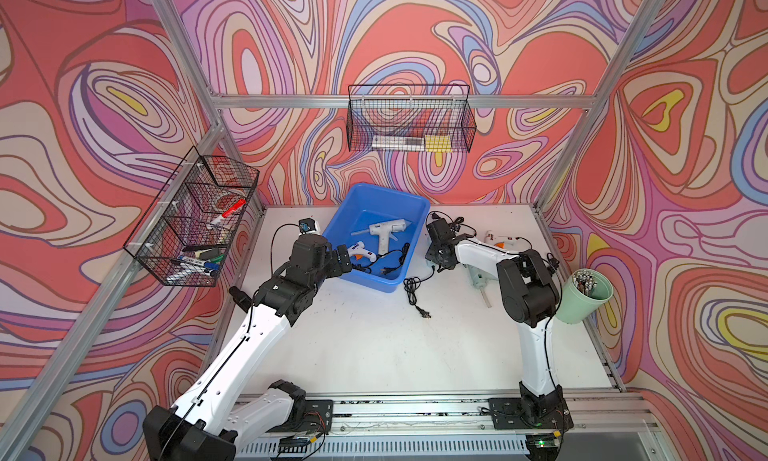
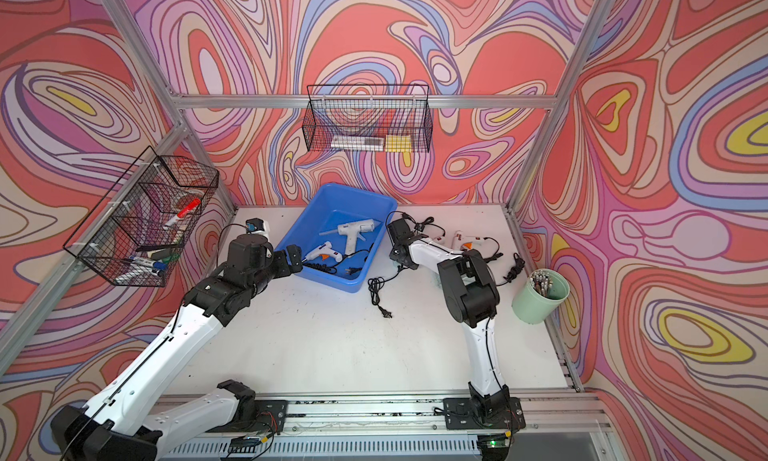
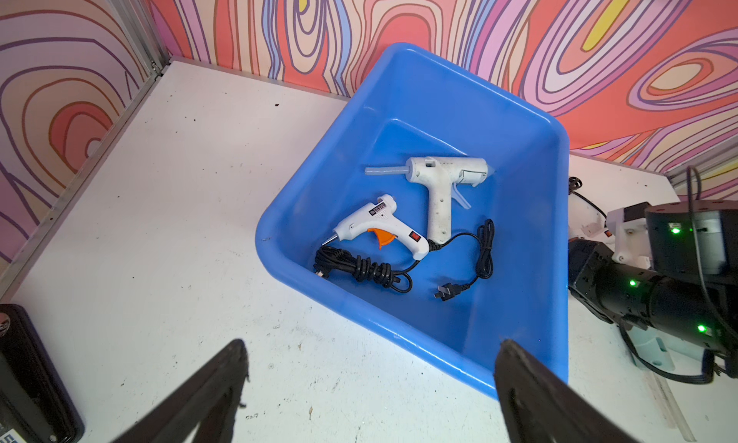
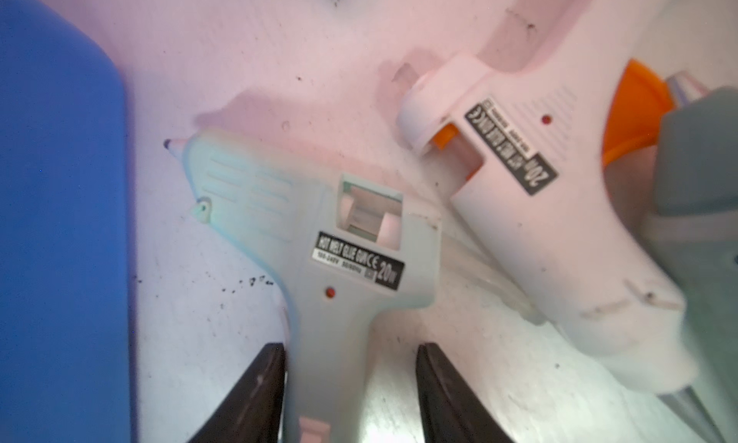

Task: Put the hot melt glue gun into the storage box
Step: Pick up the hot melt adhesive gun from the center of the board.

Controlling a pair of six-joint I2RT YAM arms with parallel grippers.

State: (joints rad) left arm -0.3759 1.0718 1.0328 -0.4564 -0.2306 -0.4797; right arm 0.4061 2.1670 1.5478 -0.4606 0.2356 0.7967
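At centre in both top views, the blue storage box [image 1: 409, 238], two white glue guns [image 3: 383, 225] already inside. Just right of it, flat on the table [image 1: 374, 346], the pale green hot melt glue gun [image 4: 319, 237], handle straddled by the right gripper [image 4: 349, 347], jaws apart, not clamped. Left gripper [image 3: 371, 343] spread wide well above the table, short of the box.

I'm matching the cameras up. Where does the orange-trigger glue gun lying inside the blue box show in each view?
Both top views: the orange-trigger glue gun sits just left of centre, in the box's near end.
Left wrist: near the middle, beside its coiled cord.
Right wrist: not in it.
Shared landmark: the storage box, blue in all four.
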